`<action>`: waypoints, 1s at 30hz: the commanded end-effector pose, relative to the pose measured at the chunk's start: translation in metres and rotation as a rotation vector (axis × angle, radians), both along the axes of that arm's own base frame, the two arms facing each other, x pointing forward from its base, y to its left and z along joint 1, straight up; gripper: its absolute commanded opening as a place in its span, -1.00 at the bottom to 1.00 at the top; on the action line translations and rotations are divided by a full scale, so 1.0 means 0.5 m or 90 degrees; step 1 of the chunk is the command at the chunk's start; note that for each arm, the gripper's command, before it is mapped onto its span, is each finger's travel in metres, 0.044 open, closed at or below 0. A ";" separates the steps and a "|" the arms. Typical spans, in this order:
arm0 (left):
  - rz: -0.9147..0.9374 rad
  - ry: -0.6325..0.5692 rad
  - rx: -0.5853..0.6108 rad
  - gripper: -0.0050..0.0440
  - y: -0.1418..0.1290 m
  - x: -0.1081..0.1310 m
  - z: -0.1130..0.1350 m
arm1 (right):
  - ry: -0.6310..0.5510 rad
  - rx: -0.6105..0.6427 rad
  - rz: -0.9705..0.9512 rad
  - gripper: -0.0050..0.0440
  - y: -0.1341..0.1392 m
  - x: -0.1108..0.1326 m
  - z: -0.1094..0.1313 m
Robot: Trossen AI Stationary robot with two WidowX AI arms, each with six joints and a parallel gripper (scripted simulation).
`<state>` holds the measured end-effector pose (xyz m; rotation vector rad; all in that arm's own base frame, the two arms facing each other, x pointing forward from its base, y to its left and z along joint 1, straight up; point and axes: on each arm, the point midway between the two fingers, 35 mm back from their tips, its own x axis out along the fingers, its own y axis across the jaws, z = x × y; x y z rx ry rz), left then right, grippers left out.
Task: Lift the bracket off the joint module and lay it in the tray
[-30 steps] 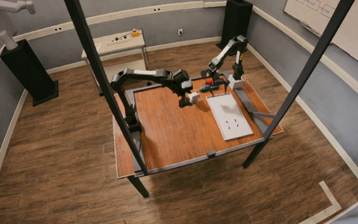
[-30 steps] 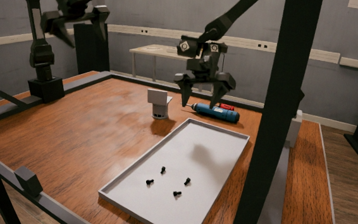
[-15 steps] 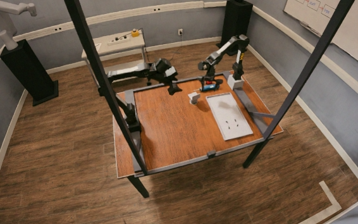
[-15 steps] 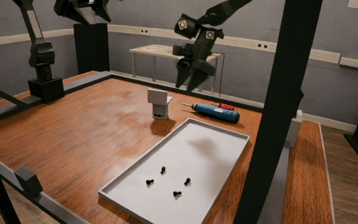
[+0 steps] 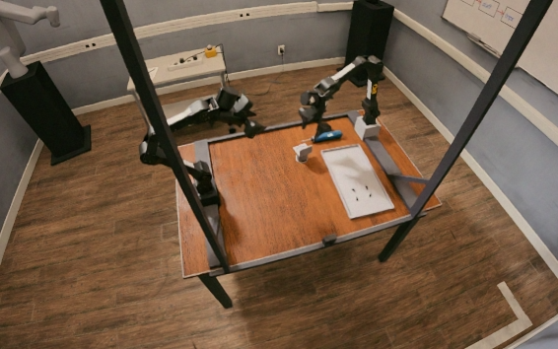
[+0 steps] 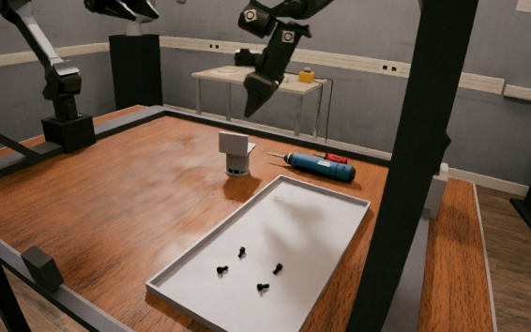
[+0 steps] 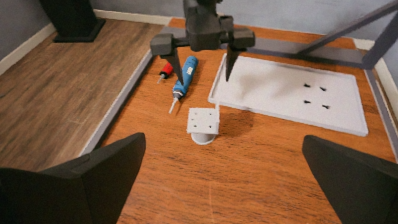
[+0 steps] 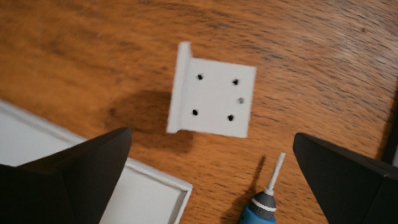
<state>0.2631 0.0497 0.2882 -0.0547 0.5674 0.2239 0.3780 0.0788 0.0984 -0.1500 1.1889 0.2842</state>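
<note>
The white bracket (image 5: 302, 148) sits on top of the small round joint module (image 5: 302, 159), which stands upright on the table beside the tray (image 5: 356, 179). In the right wrist view the bracket's top plate (image 8: 212, 97) with its four holes lies straight below. My right gripper (image 6: 250, 113) is open and empty, and it hangs well above and just behind the bracket (image 6: 234, 143). My left gripper (image 5: 253, 129) is open and empty, raised over the table's left side. Its wrist view shows the bracket (image 7: 203, 121) and the right gripper (image 7: 202, 77) ahead.
A blue screwdriver (image 6: 321, 168) and a small red one (image 6: 335, 158) lie behind the tray (image 6: 267, 249). Several black screws (image 6: 249, 269) lie in the tray's near end. Black frame posts stand at the table's front. A raised rail runs around the table top.
</note>
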 end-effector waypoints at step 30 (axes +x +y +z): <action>0.014 -0.017 -0.003 1.00 0.012 -0.016 0.009 | 0.095 -0.042 -0.060 -0.08 0.035 0.063 0.001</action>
